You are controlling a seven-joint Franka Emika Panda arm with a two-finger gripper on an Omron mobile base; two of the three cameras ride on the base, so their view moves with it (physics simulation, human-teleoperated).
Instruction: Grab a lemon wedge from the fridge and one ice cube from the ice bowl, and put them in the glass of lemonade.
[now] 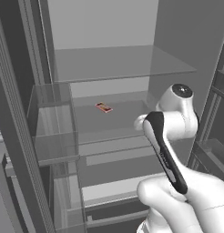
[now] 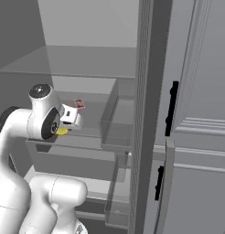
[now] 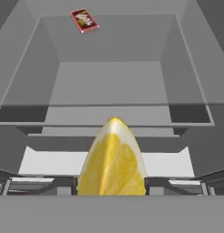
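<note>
Arm reaches forward into open fridge [image 1: 109,63], wrist level above glass shelf [image 1: 114,119]. Gripper [image 2: 64,128] clamped on wedge [image 3: 113,159], held near shelf front; red strip [image 1: 104,107] farther back.

I see clear, smooth glass shelves [image 1: 123,63] in the fridge [image 1: 186,41], its walls a matt pale grey. The lemon wedge [image 3: 113,159] shows moist, faintly glossy pulp (rind smooth). The red-orange strip [image 3: 84,21] looks like glossy printed wrapper.
</note>
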